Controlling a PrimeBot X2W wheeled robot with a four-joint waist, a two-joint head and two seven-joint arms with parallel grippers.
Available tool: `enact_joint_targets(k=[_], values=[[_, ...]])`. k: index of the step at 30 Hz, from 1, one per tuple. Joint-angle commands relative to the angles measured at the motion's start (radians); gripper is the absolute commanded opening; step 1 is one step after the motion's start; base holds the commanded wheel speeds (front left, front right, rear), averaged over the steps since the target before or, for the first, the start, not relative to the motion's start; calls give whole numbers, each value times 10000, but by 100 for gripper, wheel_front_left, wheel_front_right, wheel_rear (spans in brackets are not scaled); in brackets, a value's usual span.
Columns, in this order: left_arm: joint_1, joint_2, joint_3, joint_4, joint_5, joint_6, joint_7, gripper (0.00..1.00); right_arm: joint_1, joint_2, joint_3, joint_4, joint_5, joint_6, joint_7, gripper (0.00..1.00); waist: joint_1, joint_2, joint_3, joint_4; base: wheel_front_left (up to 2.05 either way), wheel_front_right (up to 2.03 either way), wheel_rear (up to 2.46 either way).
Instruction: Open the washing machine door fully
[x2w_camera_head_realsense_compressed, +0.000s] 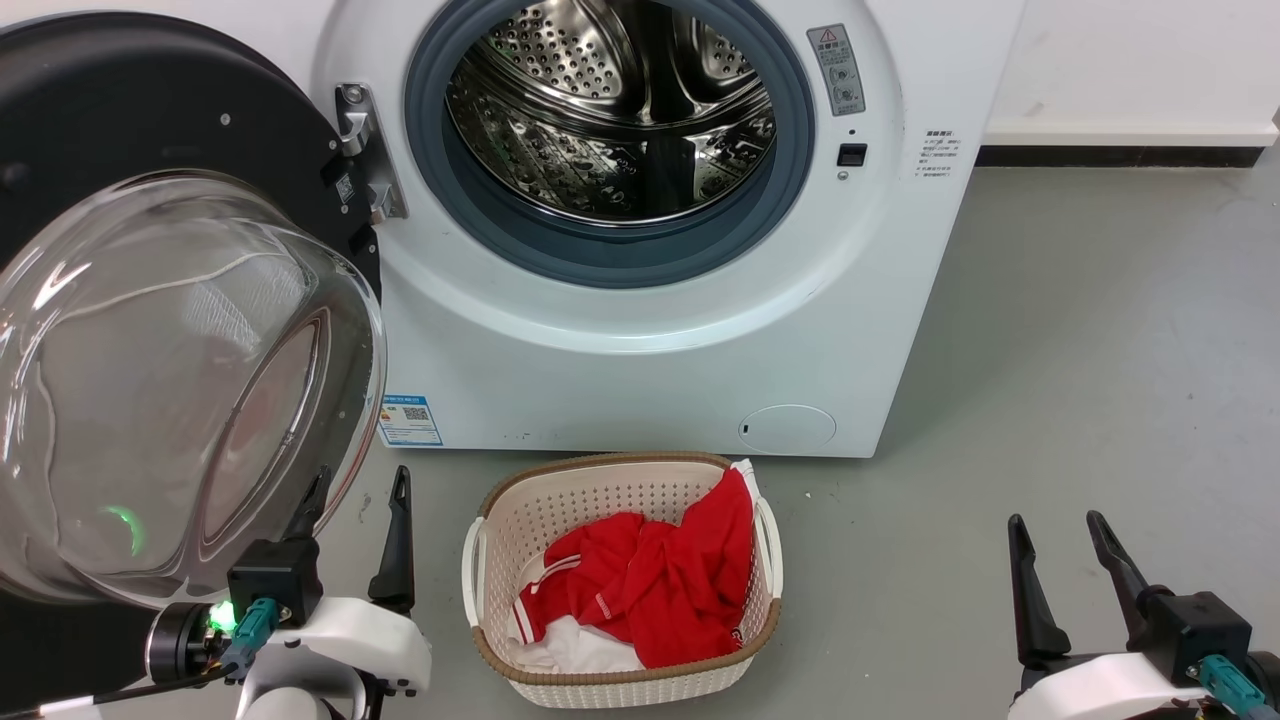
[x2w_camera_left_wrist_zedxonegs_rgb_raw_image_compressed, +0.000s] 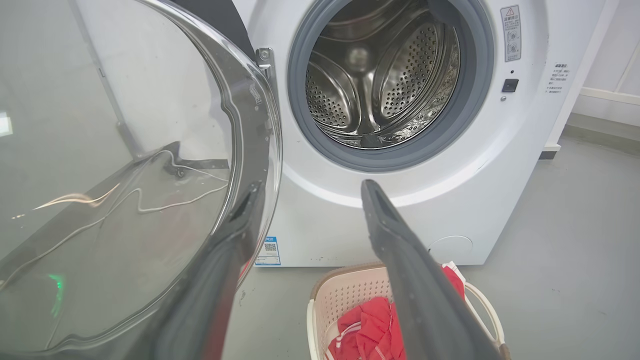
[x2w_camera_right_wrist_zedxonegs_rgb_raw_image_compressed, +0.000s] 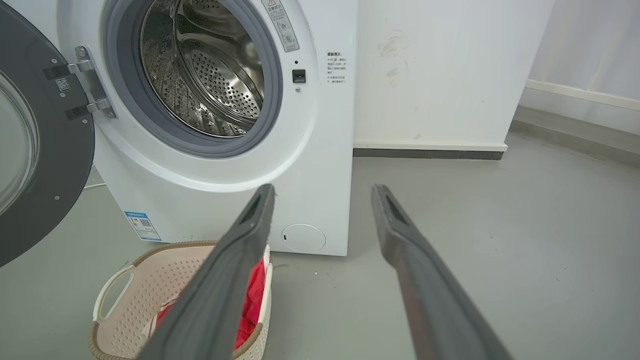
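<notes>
The white washing machine (x2w_camera_head_realsense_compressed: 650, 350) stands ahead with its steel drum mouth (x2w_camera_head_realsense_compressed: 610, 110) uncovered. Its door (x2w_camera_head_realsense_compressed: 120, 100), a black ring with a bulging glass bowl (x2w_camera_head_realsense_compressed: 170, 380), hangs swung out to the left on a metal hinge (x2w_camera_head_realsense_compressed: 365, 150). My left gripper (x2w_camera_head_realsense_compressed: 358, 487) is open at the bowl's lower right edge. One of its fingers (x2w_camera_left_wrist_zedxonegs_rgb_raw_image_compressed: 240, 220) lies against or just behind the glass rim, and I cannot tell if it touches. My right gripper (x2w_camera_head_realsense_compressed: 1055, 522) is open over the floor at lower right, holding nothing. The door (x2w_camera_right_wrist_zedxonegs_rgb_raw_image_compressed: 55, 165) sits at the left edge of the right wrist view.
A beige laundry basket (x2w_camera_head_realsense_compressed: 600, 470) with red and white clothes (x2w_camera_head_realsense_compressed: 660, 580) sits on the grey floor just in front of the machine, between the two grippers. A white wall with a dark skirting (x2w_camera_head_realsense_compressed: 1120, 155) runs to the right of the machine.
</notes>
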Motion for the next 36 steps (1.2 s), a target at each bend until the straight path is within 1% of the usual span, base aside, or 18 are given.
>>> enact_joint_targets(k=[1, 9, 15, 18, 19, 22, 26, 34, 36], values=[[76, -18, 10, -36, 45, -47, -28, 100, 55, 14, 3, 6, 40, -7, -8, 100, -1, -1, 4, -2, 0, 0, 0], [111, -29, 68, -335, 124, -117, -29, 100, 7, 14, -15, 56, 91, -7, -26, 100, -1, -1, 59, 12, 0, 0, 0], [207, 27, 103, -582, 346, -87, -29, 100, -35, 14, -1, 96, 123, -7, -46, 100, -1, -1, 82, -2, 0, 0, 0], [315, -62, 190, -598, 186, -166, -27, 100, -29, 14, 19, 108, 149, -7, -63, 100, -1, -1, 90, -15, 0, 0, 0], [361, -38, 224, -586, 230, -110, -27, 0, -29, 14, 22, 117, 157, -7, -68, 0, -1, -1, 88, -20, 0, 0, 0], [346, -83, 182, -349, 139, -167, 62, 0, 52, 4, 3, 313, 190, 2, 34, 0, 0, -1, 92, -21, 0, 0, 0], [209, -129, 397, -240, -650, -211, 387, 0, -131, 4, -117, 428, 1044, 2, 321, 0, 0, -1, 92, -36, 0, 0, 0], [257, -216, 463, -372, -2261, -293, 727, 0, -236, 4, -111, 367, 2700, 1, 650, 0, 0, -1, 96, -65, 0, 0, 0], [264, -227, 469, -389, -2450, -304, 763, 0, -249, 4, -110, 361, 2894, 1, 688, 0, 0, -1, 96, -68, 0, 0, 0]])
